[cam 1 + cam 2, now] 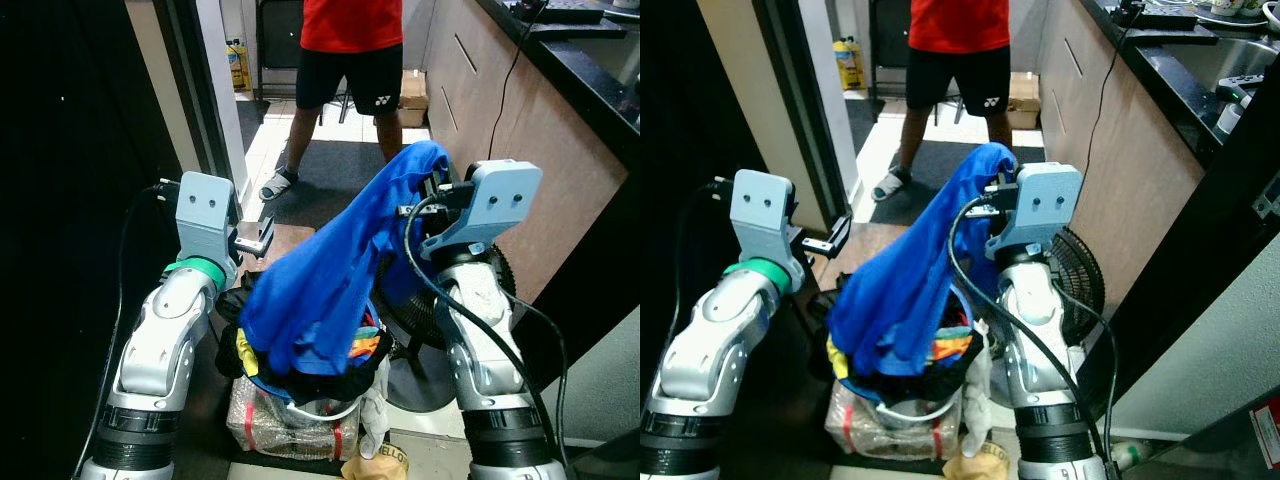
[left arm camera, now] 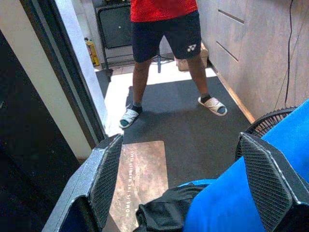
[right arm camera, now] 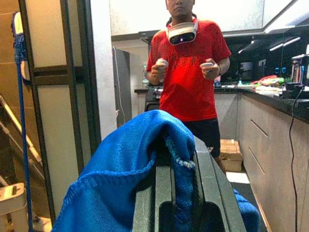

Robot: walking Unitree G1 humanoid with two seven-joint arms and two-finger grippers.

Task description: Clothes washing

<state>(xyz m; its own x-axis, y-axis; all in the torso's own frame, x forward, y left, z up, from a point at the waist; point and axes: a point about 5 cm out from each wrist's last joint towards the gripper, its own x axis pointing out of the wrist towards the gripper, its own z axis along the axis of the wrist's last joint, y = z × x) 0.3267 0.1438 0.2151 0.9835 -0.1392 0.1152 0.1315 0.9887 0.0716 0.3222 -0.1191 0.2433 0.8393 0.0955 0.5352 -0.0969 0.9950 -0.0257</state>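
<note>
Left eye view: the right gripper (image 1: 432, 190) holds a blue garment (image 1: 320, 280) raised, draping down over a laundry basket (image 1: 300, 395) of clothes. The left gripper (image 1: 262, 238) is beside it.

Left wrist view: jaws spread wide, empty (blue cloth just beyond).

Right wrist view: jaws clamped on the garment's edge, with a person (image 3: 190, 82) ahead.

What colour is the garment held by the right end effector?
Bright blue garment, pinched in the right end effector; clearest in the left eye view.
</note>
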